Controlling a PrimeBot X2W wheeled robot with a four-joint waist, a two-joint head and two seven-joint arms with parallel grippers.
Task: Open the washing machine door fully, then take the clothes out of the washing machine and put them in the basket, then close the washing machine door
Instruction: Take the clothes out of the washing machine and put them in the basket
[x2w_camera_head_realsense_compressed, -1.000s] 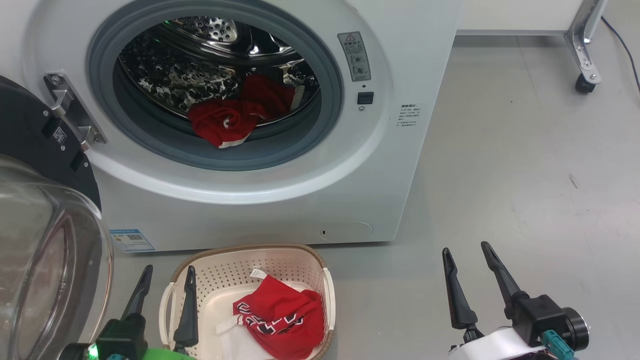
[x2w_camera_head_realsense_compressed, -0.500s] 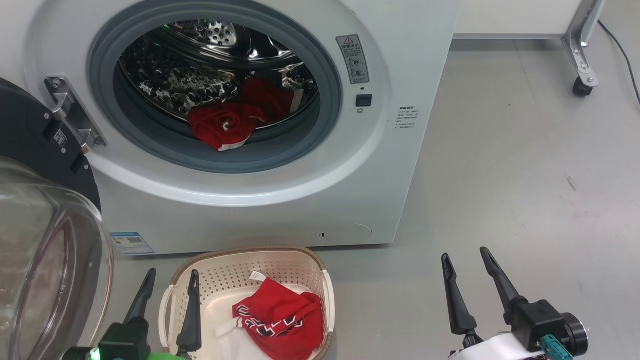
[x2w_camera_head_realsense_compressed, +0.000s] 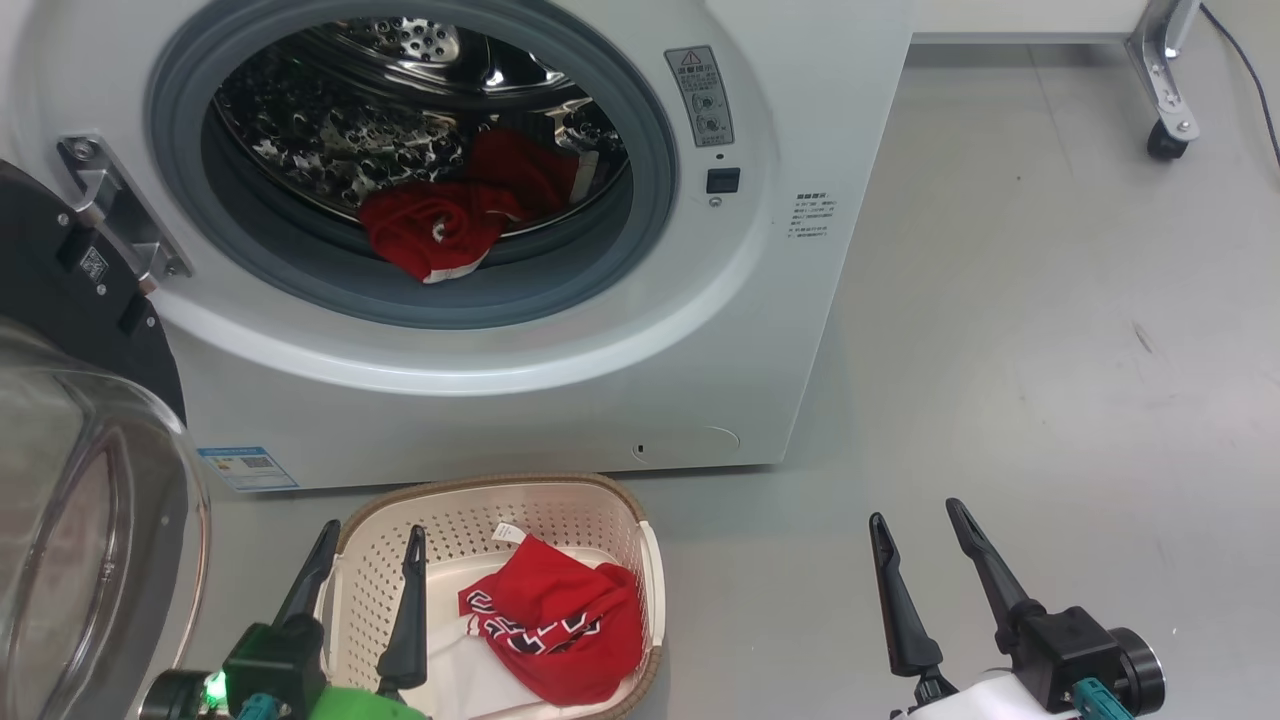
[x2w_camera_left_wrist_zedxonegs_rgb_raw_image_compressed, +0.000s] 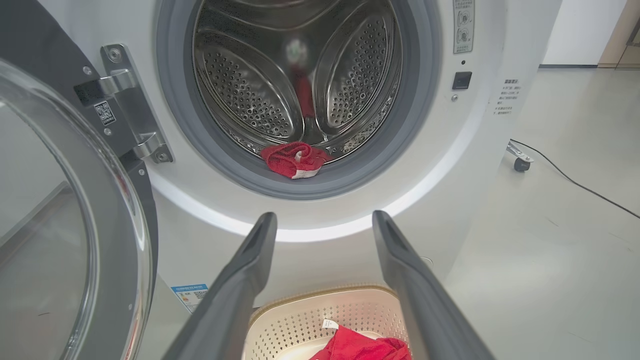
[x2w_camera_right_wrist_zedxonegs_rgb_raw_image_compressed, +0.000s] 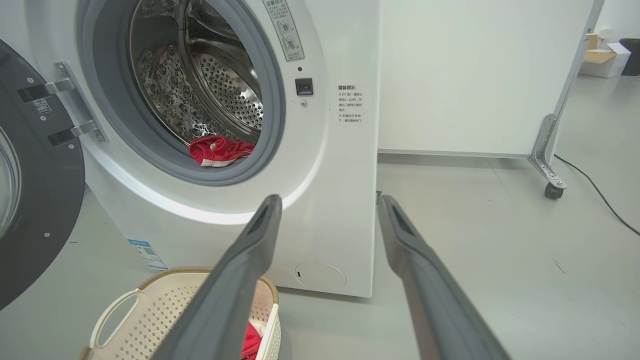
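Unloading midway: red garment (x2w_camera_head_realsense_compressed: 560, 630) in basket (x2w_camera_head_realsense_compressed: 520, 481), second garment (x2w_camera_head_realsense_compressed: 425, 225) lower centre in drum (x2w_camera_head_realsense_compressed: 300, 140).
My left gripper (x2w_camera_head_realsense_compressed: 373, 528) and right gripper (x2w_camera_head_realsense_compressed: 915, 512) spread, empty; next I reach in, pinch it.

It is bright all around me, with soft, even light from above. Shadows on the floor (x2w_camera_head_realsense_compressed: 1050, 300) are faint. The drum (x2w_camera_head_realsense_compressed: 330, 130) sparkles with tiny glints, and a white stripe glows on the washing machine (x2w_camera_left_wrist_zedxonegs_rgb_raw_image_compressed: 300, 235) under its opening. My wrist pictures bend at the edges. My left pincer (x2w_camera_left_wrist_zedxonegs_rgb_raw_image_compressed: 324, 216) looks big and soft up close.
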